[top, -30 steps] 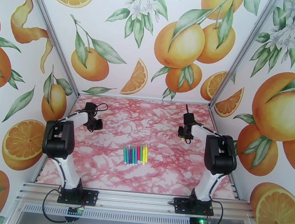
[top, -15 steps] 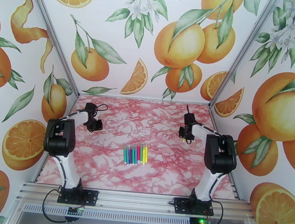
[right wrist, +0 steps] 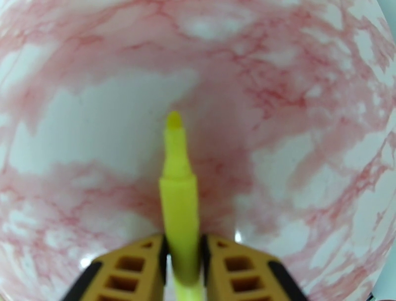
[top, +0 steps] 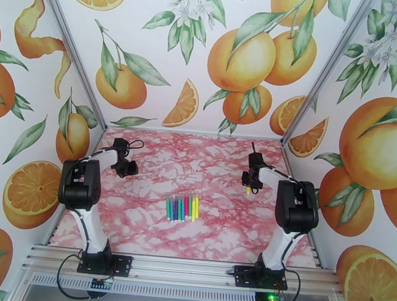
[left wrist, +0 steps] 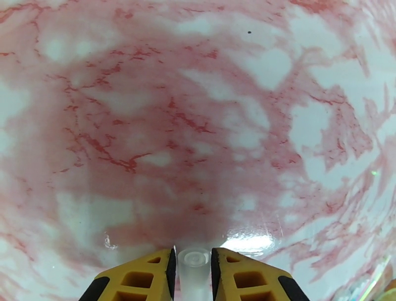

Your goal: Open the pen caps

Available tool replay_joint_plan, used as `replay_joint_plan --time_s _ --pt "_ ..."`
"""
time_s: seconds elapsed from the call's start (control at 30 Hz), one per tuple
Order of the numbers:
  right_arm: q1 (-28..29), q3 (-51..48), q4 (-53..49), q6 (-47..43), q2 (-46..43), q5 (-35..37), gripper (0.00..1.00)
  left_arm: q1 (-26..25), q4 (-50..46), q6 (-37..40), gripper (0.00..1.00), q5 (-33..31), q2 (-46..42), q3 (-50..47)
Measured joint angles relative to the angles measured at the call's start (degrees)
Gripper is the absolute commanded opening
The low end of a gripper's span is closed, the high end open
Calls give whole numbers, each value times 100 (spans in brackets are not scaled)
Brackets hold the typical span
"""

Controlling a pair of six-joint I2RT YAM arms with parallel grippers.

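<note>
Pink marbled table (top: 159,161), orange-print walls. Left gripper (left wrist: 193,253), far left: jaws pressed on a pale cap (left wrist: 193,270). Right gripper (right wrist: 181,245), far right: jaws pressed on an uncapped yellow pen (right wrist: 178,198), tip towards the table. Advisable: lower both close to the surface before release, wide of the row of pens (top: 182,207) lying near-centre, well apart from both grippers.

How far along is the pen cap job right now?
Done: one yellow marker is uncapped, its tip bare. In hand: the right gripper grips that marker, and the left gripper pinches a clear cap. Left: the row of markers mid-table, which look capped, though they are small in the top view.
</note>
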Motion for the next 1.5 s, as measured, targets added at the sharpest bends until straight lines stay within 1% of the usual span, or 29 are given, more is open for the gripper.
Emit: replay_joint_plan --time_s 0.13,0.27,0.33,0.53,0.67,0.83,0.97,1.1,1.27,1.37,1.43,1.5 --pt "0 0 -4 0 0 17 31 20 2 0 31 4 0 0" --pt "0 0 -9 -2 -4 39 32 17 2 -22 45 33 -17 -2" --pt "0 0 -20 -22 -15 37 34 20 17 -20 50 24 -70 -39" --pt "2 -7 -90 -105 -411 -28 39 42 -13 -9 57 22 -422 -151" --pt "98 -9 -140 -229 -837 -44 47 42 -50 -7 61 92 -769 -157" --pt "533 -7 -280 -358 -1257 -46 51 39 -63 -9 62 321 -1270 -179" --pt "962 -22 -326 -409 -1528 -256 53 -4 98 -72 64 745 -1731 -391" --pt "1416 -236 -310 -385 -1915 -568 54 -256 286 -197 66 1047 -2277 -745" --pt "1982 -599 -319 -273 -2260 -907 57 -612 479 -249 70 1207 -2765 -1067" --pt "2310 -813 -306 -181 -2321 -1078 58 -721 675 -343 71 1327 -3080 -1493" --pt "2505 -962 -286 -144 -2330 -1252 60 -778 909 -481 73 1394 -3287 -1856" --pt "2695 -1117 -227 -118 -2330 -1410 60 -822 1169 -634 75 1467 -3451 -2197"
